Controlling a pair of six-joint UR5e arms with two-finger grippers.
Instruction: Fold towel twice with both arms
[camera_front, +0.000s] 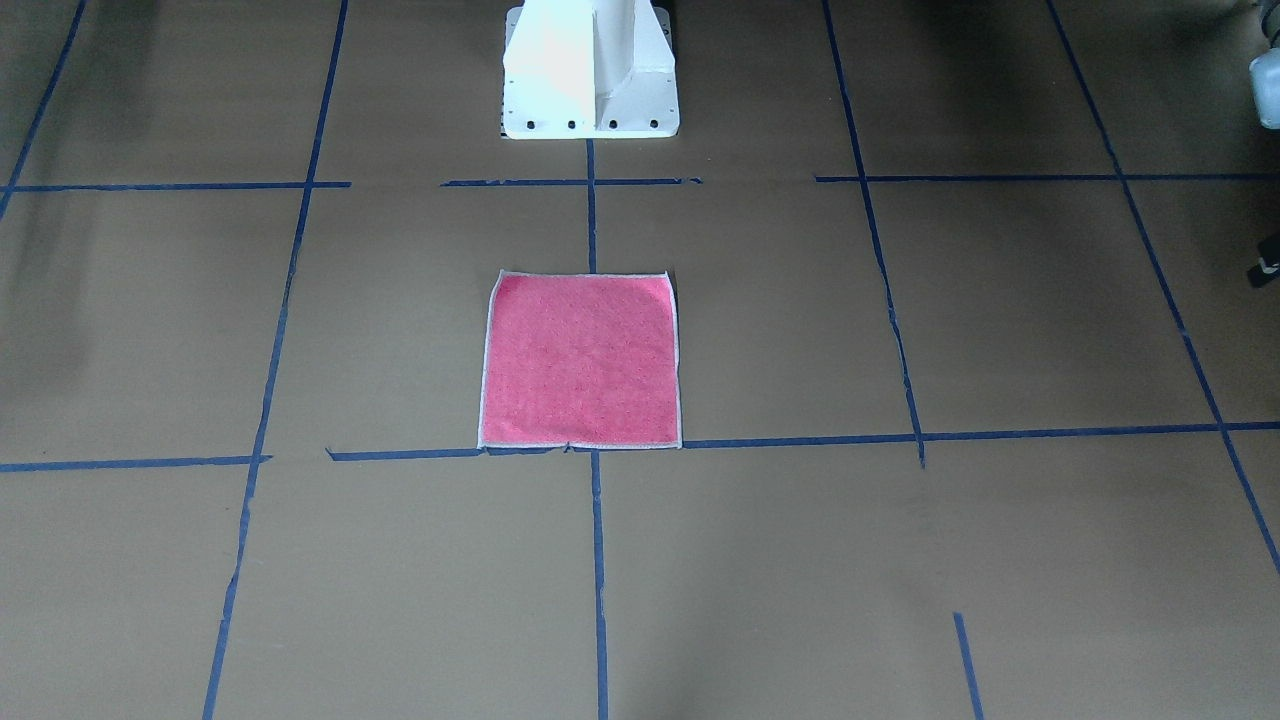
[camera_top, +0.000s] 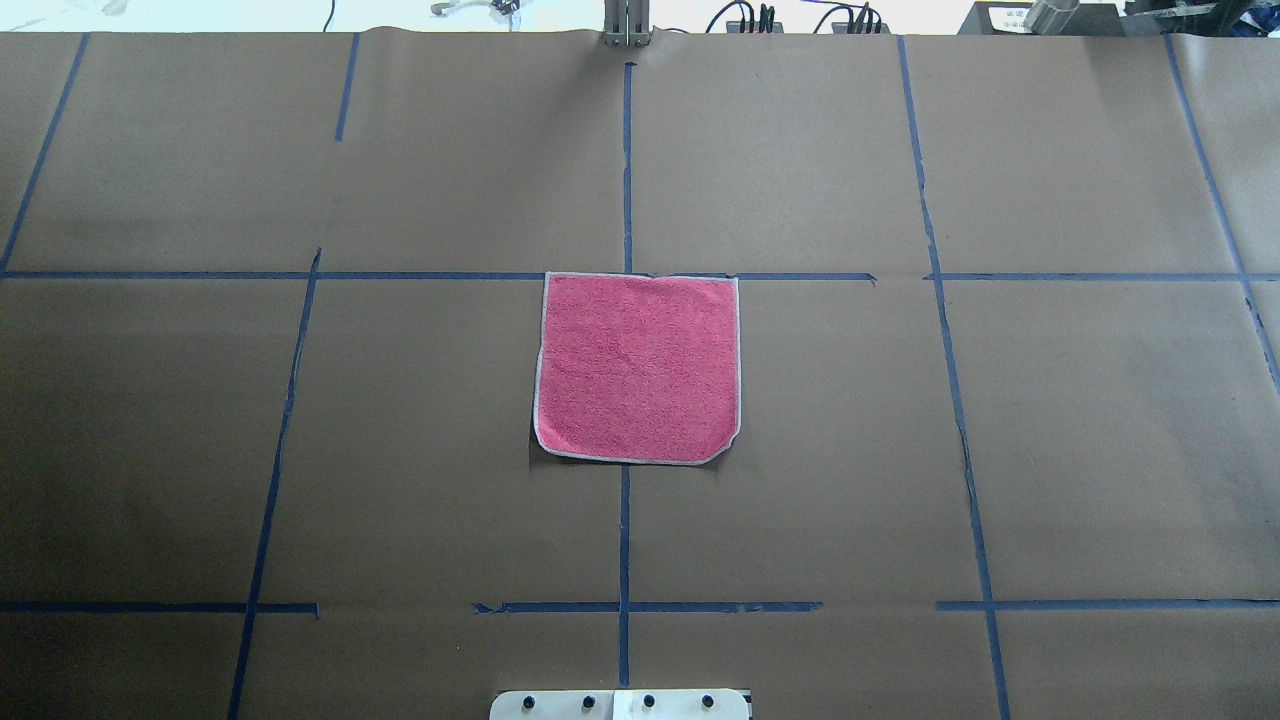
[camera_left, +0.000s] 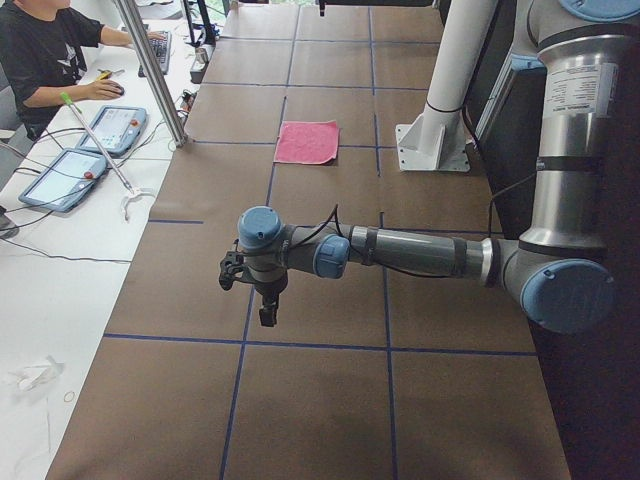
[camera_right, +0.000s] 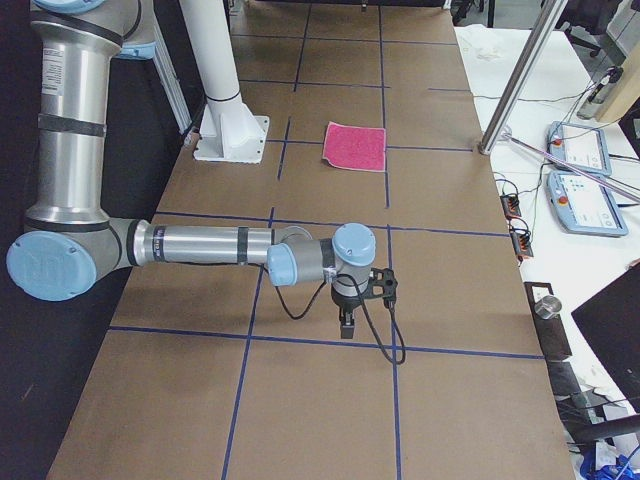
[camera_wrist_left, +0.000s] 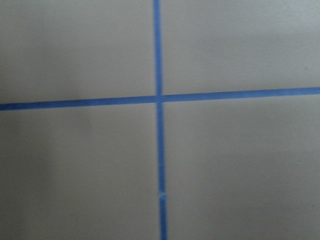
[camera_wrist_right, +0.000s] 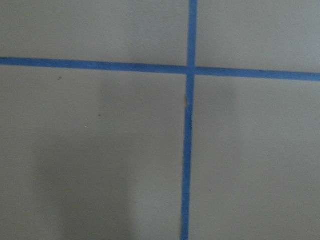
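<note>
Hanging from the near silver-grey left arm (camera_left: 420, 252) in the left side view, the black two-finger left gripper (camera_left: 268, 318) points down above the brown paper-covered table (camera_top: 400, 450). It holds nothing and touches nothing, but how far its fingers are parted cannot be told from this view. The black right gripper (camera_right: 346, 326) hangs the same way from the near right arm (camera_right: 200, 245) in the right side view, also empty and clear of the paper, and its opening likewise cannot be judged. Both wrist cameras show only bare paper with crossing strips of blue tape (camera_wrist_left: 159, 98), and no fingers. Both grippers are well apart from the small square microfibre towel (camera_top: 638, 368), which lies flat and unfolded at the middle of the table in front of the white base pedestal (camera_front: 590, 70). Its pink-red face is up, framed by a thin whitish stitched border. Its edge farthest from the robot runs along a blue tape line, and it straddles the centre tape line. One corner nearest the robot looks slightly clipped or tucked. A seated person (camera_left: 40, 50) is at the adjoining white desk.
</note>
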